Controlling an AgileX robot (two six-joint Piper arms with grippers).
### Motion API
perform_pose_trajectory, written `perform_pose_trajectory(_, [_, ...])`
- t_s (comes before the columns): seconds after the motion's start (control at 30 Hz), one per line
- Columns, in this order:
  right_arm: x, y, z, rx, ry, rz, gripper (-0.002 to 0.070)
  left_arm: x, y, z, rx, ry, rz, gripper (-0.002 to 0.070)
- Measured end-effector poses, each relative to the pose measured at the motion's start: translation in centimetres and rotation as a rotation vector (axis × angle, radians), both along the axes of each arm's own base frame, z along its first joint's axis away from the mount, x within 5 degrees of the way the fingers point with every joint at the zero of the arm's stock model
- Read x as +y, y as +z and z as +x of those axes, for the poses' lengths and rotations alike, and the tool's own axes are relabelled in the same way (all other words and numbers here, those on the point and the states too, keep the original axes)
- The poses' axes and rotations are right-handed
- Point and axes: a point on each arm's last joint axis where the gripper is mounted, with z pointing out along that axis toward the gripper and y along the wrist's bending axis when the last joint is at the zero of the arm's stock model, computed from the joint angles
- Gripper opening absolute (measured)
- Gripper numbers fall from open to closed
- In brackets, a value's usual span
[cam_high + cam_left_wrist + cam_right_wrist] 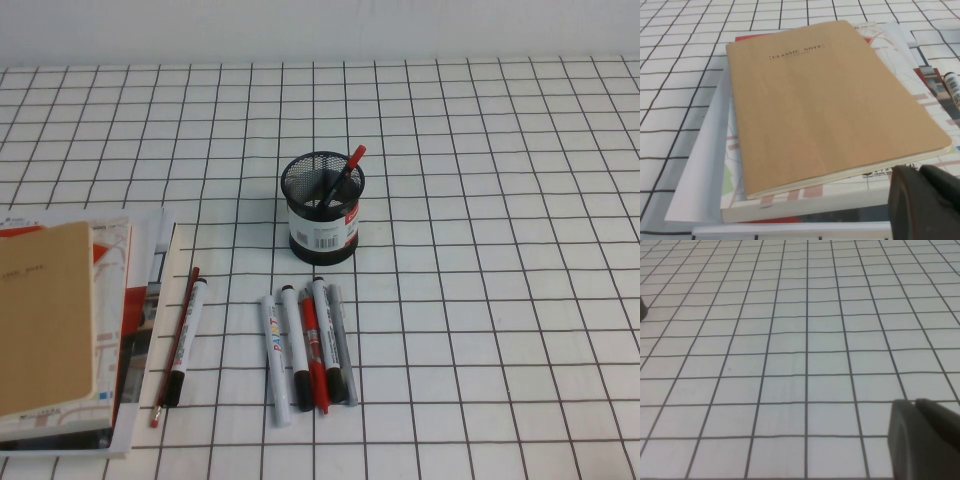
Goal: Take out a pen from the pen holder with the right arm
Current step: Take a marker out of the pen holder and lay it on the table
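Over the table (790,340), right claw (916,404) closed; left claw (918,170) closed beside the notebook (830,100).

tan notebook (40,315): atop magazine stack (140,300) | red pencil (176,345) + marker (187,340): just right of notebook | marker row (314,352): farther right

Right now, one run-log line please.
left gripper: over notebook, shut | right gripper: over table, shut | red pen: in pen holder

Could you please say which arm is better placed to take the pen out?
Likely the right. The right gripper, shut, hovers over the gridded table; the left gripper hangs over the notebook stack far left, and the red pen in the pen holder leans rightward.
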Motion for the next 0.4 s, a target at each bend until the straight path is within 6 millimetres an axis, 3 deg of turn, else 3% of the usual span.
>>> perform_pose_trajectory(0.4, [0.01, 0.0, 0.0, 0.0, 0.0, 0.004, -0.0016, 0.0, 0.0, 0.0, 0.0, 0.0, 0.0, -0.0004])
